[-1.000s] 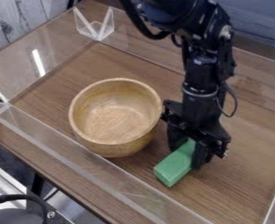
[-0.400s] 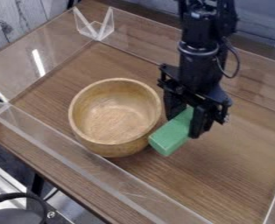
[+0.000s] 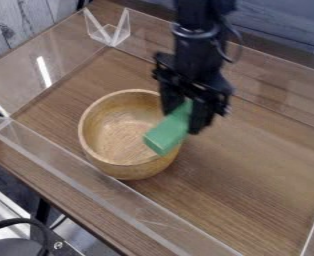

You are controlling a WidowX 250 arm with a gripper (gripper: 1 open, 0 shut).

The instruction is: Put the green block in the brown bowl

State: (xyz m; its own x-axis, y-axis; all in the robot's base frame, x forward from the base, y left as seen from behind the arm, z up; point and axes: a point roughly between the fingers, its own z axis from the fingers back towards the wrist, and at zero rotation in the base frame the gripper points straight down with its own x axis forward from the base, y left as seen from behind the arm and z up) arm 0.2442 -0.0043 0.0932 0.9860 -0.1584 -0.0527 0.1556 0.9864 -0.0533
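With the green block [image 3: 168, 132] held aloft, its lower end over the right-hand part of the brown wooden bowl [image 3: 104, 113] as the camera shows it, 1 further shift toward the bowl's middle seems called for before release. The block is gripped near its upper end by the black gripper [image 3: 183, 108], whose jaws are parted by about the block's thickness. The descent is best made slowly, so that the near-right rim is not clipped and the bowl is not tipped; the jaws should be opened only once the block is low inside the walls. The bowl is set on a brown wood-toned tabletop [image 3: 240, 215], along whose left side a clear plastic strip [image 3: 80, 180] is seen. Black cables [image 3: 24, 228] are bunched at the lower left, and grey wooden planking [image 3: 16, 22] is visible at the upper left.
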